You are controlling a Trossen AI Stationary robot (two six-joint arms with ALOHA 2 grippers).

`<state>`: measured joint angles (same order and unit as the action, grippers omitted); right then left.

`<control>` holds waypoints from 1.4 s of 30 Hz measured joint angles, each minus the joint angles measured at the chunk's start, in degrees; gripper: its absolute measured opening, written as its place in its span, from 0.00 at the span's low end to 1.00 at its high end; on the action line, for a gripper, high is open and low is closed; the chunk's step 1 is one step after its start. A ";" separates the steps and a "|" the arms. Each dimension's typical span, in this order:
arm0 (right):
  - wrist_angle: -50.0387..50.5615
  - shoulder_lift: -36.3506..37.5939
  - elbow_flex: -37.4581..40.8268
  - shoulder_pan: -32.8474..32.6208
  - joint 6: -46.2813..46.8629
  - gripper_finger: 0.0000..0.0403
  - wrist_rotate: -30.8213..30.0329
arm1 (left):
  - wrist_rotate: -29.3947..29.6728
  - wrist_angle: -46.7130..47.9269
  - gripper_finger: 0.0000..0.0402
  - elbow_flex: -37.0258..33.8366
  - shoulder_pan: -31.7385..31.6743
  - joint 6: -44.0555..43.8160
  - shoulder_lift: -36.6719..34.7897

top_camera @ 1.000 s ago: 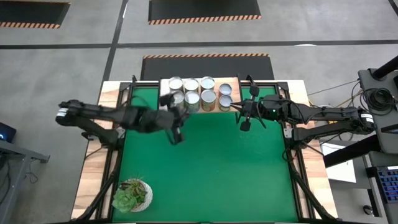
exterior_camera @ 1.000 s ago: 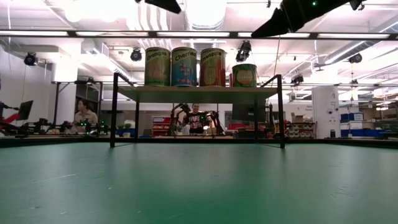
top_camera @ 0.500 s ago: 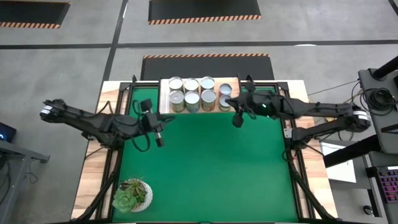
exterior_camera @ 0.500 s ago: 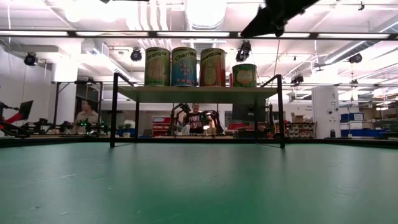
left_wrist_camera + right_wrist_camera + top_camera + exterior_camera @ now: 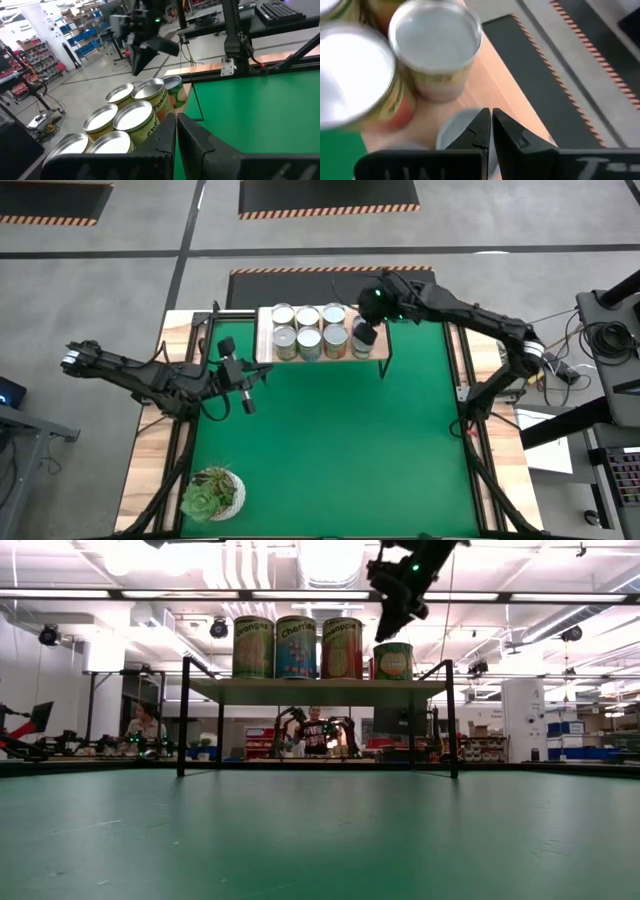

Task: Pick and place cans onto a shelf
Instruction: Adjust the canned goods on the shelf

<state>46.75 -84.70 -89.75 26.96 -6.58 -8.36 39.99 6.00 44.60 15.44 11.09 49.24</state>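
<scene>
Several cans (image 5: 308, 327) with shiny round tops stand upright in two rows on the light-wood shelf (image 5: 379, 313) at the table's far edge; the low view shows them on the shelf board (image 5: 320, 690). My right gripper (image 5: 366, 335) is shut and slants down over the shelf's right end. It hangs just above a short can (image 5: 393, 662), whose top (image 5: 454, 131) lies beside the fingers. My left gripper (image 5: 247, 406) is shut over the green mat, left of the shelf and nearer than it, pointing toward the cans (image 5: 134, 117).
A potted succulent (image 5: 212, 492) stands at the mat's near left corner. Black shelf legs (image 5: 184, 720) come down to the mat. The green mat (image 5: 340, 450) lies bare in front of the shelf. People and other equipment show in the room beyond the table.
My left gripper has drawn back from the shelf's front toward the table's left edge, staying shut. My right gripper has swung from over the mat beside the shelf toward the far edge over the shelf's right end and tipped downward, staying shut. The cans have not moved.
</scene>
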 joint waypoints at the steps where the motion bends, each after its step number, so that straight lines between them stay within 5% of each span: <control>1: -0.17 -1.00 -1.02 0.78 -0.03 0.02 1.18 | -0.02 0.01 0.00 0.00 0.00 0.00 0.02; 7: -0.27 -5.49 -4.82 2.92 -0.76 0.02 8.69 | -0.11 0.49 0.00 0.29 0.00 -0.61 0.24; 42: -1.73 -7.31 -6.45 2.54 -1.34 0.02 10.35 | -0.55 0.91 0.00 0.26 0.01 -4.44 1.48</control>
<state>45.03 -92.01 -96.20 29.50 -7.92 1.99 39.44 6.91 44.86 15.46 6.66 50.72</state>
